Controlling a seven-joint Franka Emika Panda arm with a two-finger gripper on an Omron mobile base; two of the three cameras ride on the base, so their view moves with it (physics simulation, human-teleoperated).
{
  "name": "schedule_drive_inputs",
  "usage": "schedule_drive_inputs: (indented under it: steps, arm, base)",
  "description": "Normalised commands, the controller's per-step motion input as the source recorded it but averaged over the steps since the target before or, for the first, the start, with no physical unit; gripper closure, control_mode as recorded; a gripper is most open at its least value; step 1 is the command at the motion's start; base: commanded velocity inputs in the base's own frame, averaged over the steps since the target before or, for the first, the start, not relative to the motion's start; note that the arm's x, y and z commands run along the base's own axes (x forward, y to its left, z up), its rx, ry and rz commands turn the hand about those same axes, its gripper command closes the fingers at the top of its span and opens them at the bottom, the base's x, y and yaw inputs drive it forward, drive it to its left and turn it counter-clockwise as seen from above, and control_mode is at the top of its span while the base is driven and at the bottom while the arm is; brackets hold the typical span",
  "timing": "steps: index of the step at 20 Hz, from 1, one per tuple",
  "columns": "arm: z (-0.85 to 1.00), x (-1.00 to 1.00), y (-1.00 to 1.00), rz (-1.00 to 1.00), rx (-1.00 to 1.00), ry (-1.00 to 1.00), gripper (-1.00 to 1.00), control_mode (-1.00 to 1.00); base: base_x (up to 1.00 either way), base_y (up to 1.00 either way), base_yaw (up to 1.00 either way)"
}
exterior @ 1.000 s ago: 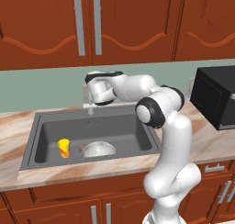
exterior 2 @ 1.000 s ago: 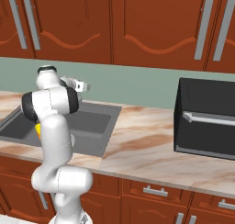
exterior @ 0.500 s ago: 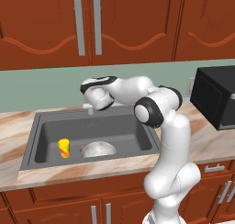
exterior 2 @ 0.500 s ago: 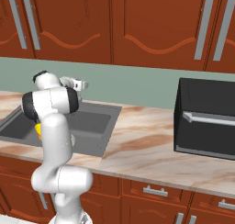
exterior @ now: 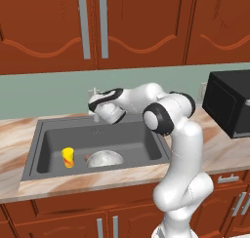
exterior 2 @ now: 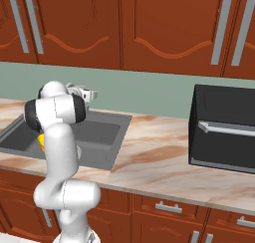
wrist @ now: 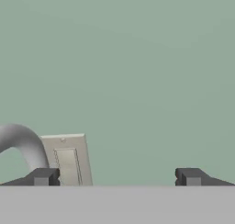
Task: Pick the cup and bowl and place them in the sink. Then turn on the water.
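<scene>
Gripper: the gripper (wrist: 117,177) stands wide apart with nothing between its tips, up at the back of the sink (exterior: 146,137), facing the green wall (wrist: 137,58).
Faucet: the curved grey faucet (wrist: 20,142) sits just by one fingertip, with a pale wall plate (wrist: 69,159) behind it.
Cup: the yellow cup (exterior: 68,157) stands upright in the sink, left part.
Bowl: the speckled bowl (exterior: 104,158) lies in the sink just beside the cup.
Desk: the marbled desk (exterior: 14,134) borders the sink.

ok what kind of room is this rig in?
A rendered kitchen, by the look of it: a dark sink set in a marbled counter, wooden cabinets above, and a black microwave on the counter.
</scene>
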Motion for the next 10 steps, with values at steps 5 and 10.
schedule_drive_inputs:
  steps: [5, 10]
  arm:
    - [-0.37, 0.07, 0.0, 0.0, 0.0, 0.0, -1.0, -1.0]
    - [-0.47, 0.0, 0.0, 0.0, 0.0, 0.0, -1.0, -1.0]
  base:
    - [0.0, 0.0, 0.0]
    - [0.0, 0.0, 0.0]
